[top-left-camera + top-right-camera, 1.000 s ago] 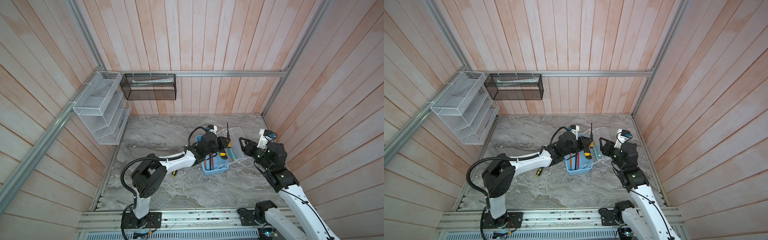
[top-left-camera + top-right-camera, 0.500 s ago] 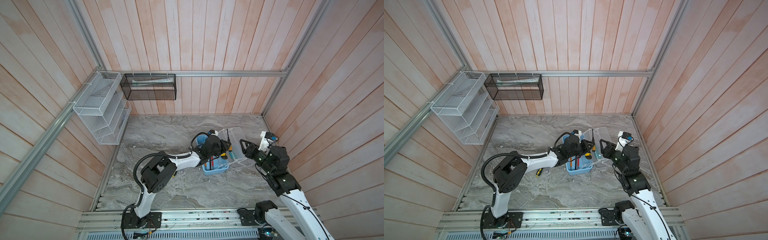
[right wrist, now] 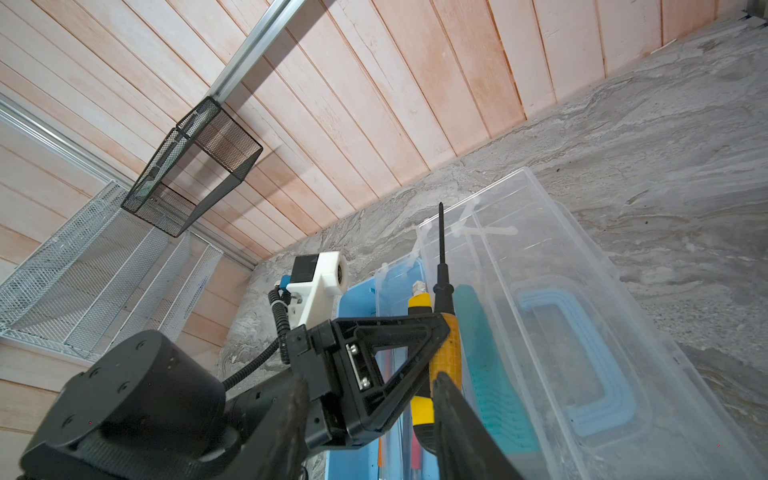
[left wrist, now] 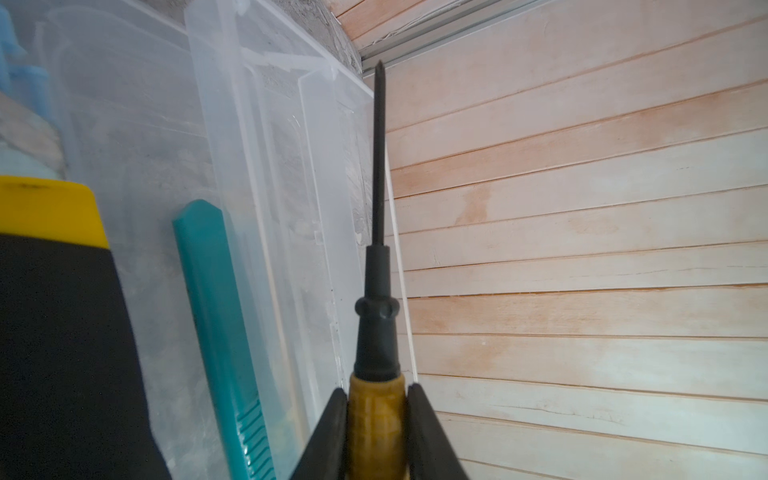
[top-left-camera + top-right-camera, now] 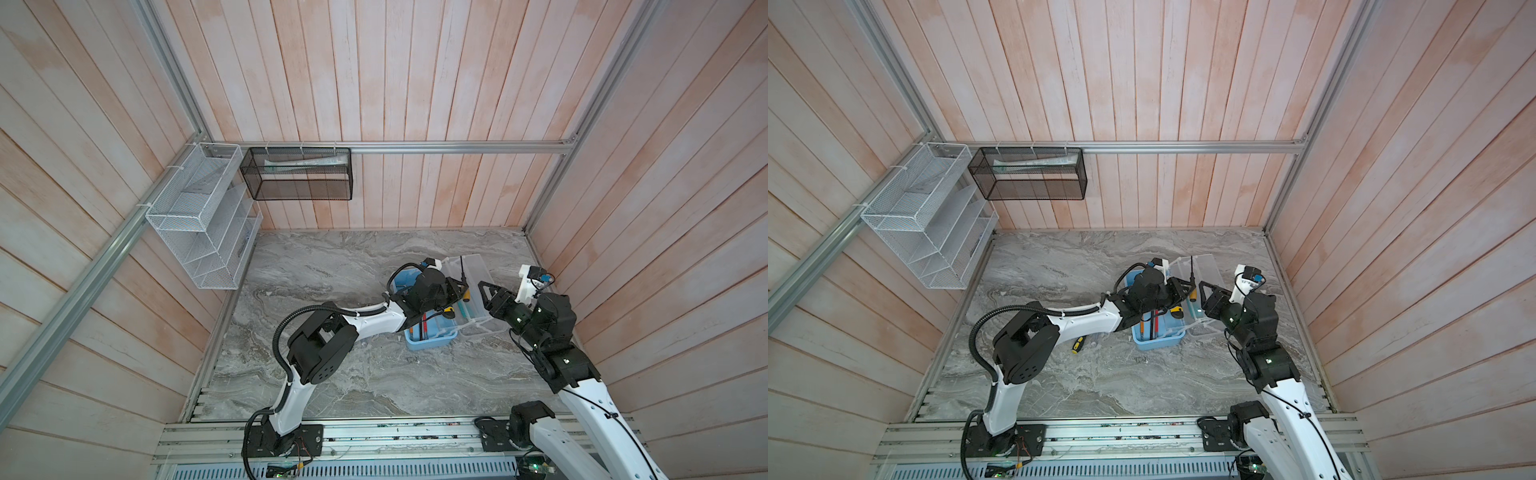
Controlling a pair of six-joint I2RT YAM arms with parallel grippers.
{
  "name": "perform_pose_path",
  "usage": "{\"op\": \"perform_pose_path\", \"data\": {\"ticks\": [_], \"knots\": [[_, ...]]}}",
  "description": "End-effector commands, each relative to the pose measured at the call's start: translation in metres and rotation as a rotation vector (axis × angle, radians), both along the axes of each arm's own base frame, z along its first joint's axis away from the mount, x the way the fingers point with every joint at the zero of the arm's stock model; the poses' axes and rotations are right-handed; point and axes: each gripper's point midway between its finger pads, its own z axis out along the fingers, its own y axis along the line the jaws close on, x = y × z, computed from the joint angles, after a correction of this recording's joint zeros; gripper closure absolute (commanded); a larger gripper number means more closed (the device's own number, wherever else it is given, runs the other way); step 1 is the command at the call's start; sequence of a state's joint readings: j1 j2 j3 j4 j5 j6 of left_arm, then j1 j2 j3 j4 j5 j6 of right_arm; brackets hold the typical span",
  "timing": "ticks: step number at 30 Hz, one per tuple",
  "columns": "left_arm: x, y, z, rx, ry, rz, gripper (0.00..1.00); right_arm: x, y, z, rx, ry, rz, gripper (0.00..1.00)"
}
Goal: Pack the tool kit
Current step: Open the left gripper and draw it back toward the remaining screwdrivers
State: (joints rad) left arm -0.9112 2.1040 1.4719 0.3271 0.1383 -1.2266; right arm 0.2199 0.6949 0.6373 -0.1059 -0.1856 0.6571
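The tool kit (image 5: 430, 338) (image 5: 1156, 343) is a light-blue case lying open on the marble table, its clear lid (image 5: 478, 274) (image 3: 582, 291) folded out beside it. My left gripper (image 4: 376, 392) (image 5: 459, 291) is shut on the amber handle of a screwdriver (image 4: 376, 291) (image 3: 446, 353), whose black shaft points up over the seam between case and lid. My right gripper (image 3: 370, 382) (image 5: 486, 291) hangs open right beside it, over the lid, holding nothing. Red and orange tools (image 5: 424, 326) lie in the blue base.
A teal utility knife (image 4: 216, 311) lies in the clear lid and a yellow-and-black tool handle (image 4: 50, 291) in the case next to the screwdriver. A small yellow-black screwdriver (image 5: 1077, 344) lies on the table under the left arm. A white wire rack (image 5: 199, 216) and a black mesh basket (image 5: 299, 174) hang on the walls.
The left arm's elbow has swung right and nearer the case, and the held screwdriver has sunk a little. The right gripper has shifted slightly and stays open.
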Motion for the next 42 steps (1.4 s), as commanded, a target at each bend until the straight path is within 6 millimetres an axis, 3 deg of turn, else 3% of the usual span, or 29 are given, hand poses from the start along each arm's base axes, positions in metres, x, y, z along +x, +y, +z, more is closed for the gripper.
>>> {"op": "perform_pose_path", "data": {"ticks": [1,5,10,13,19,23,29,36,40,42], "knots": [[-0.002,-0.009,0.003,-0.005,0.002,-0.018,0.68,0.001,0.000,0.005,-0.012,-0.018,0.007,0.51],[-0.002,-0.009,0.001,0.005,0.006,-0.018,0.60,0.001,-0.002,0.005,-0.016,-0.020,0.003,0.51],[-0.004,-0.010,0.002,0.006,0.006,-0.025,0.57,0.000,-0.003,0.005,-0.019,-0.023,0.000,0.50],[-0.003,-0.009,0.013,0.014,-0.039,-0.047,0.55,0.000,-0.004,0.006,-0.025,-0.022,-0.005,0.50],[0.001,0.026,0.047,0.231,-0.247,-0.027,0.46,0.005,-0.004,-0.001,-0.061,0.022,-0.005,0.51],[-0.001,0.071,0.054,0.434,-0.327,0.023,0.44,0.007,0.006,-0.009,-0.076,0.056,0.038,0.51],[-0.023,0.162,0.048,0.676,-0.334,0.086,0.41,0.005,0.058,-0.016,-0.241,0.109,0.084,0.51],[-0.063,0.282,0.021,0.793,-0.214,0.156,0.38,0.001,0.156,-0.034,-0.348,0.185,0.214,0.48],[-0.078,0.345,0.007,0.703,-0.106,0.226,0.38,-0.001,0.212,-0.056,-0.362,0.283,0.313,0.46],[-0.082,0.366,0.006,0.633,-0.086,0.263,0.38,-0.001,0.234,-0.070,-0.394,0.320,0.350,0.45]]}}
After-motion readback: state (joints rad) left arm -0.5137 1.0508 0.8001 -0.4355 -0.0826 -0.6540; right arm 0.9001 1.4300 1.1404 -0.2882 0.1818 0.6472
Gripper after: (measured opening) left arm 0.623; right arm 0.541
